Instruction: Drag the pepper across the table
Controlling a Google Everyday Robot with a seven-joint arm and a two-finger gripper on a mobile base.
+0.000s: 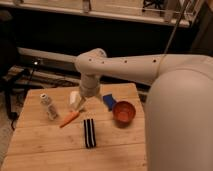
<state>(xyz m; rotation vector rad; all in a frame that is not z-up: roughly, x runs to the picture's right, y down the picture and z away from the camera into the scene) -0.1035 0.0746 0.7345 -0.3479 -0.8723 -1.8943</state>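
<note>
The place looks like a robotics lab: a white robot arm reaches over a plank table, its gripper low above the top, and cables trail across the floor behind.
</note>
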